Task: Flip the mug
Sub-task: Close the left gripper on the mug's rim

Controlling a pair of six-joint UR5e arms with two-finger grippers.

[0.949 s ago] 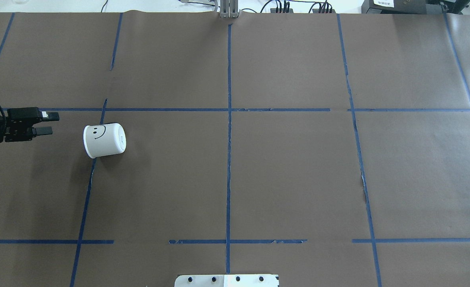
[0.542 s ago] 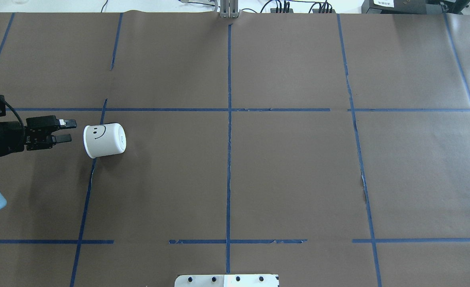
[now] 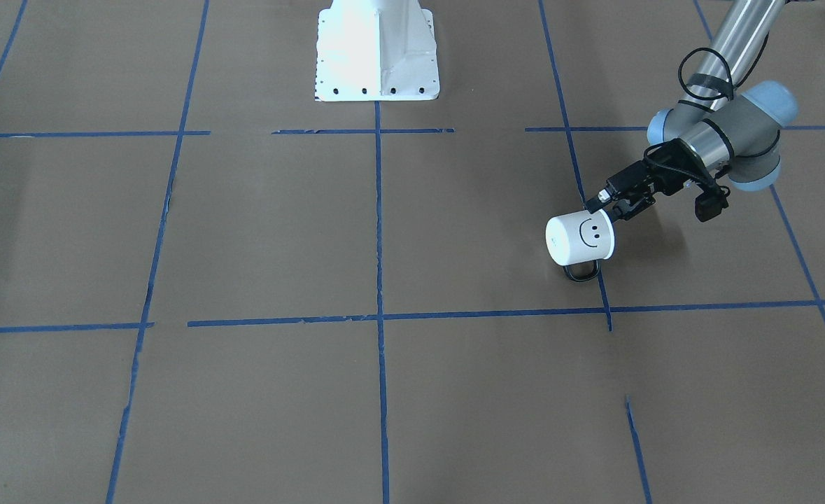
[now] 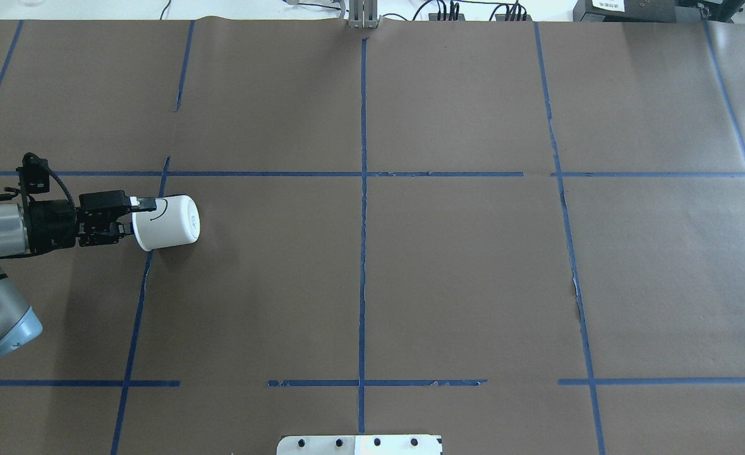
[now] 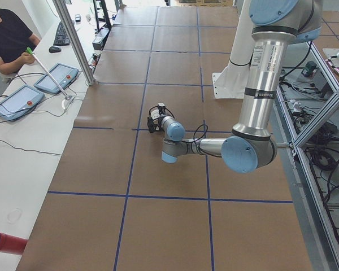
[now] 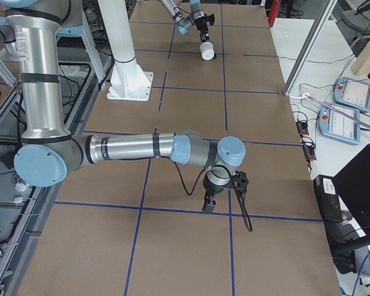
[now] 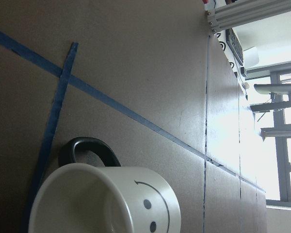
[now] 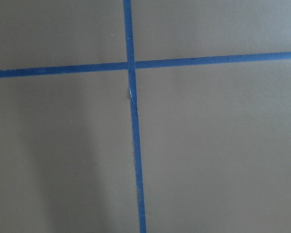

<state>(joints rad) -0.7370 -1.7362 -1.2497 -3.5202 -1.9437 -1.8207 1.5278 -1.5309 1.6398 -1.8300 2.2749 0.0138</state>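
The white mug (image 4: pixel 169 221) lies on its side on the brown paper at the table's left, its open mouth toward my left gripper (image 4: pixel 138 216). Its smiley face (image 3: pixel 589 233) faces up and its black handle (image 3: pixel 583 271) rests on the far side against the table. My left gripper is open at the mug's rim: one finger lies over the upper outside wall, the other is hidden at the mouth. The left wrist view shows the mug's white inside (image 7: pixel 87 204) close up. My right gripper (image 6: pixel 208 203) shows only in the exterior right view, low over bare paper; it is open.
The robot's white base plate (image 4: pixel 359 444) sits at the near middle edge. Blue tape lines (image 4: pixel 363 189) divide the paper into squares. An operator (image 5: pixel 8 36) and control tablets (image 5: pixel 56 78) are beyond the table's far edge.
My left gripper has moved right, from well clear of the mug up to its rim, one finger now over the wall. The mug has not moved.
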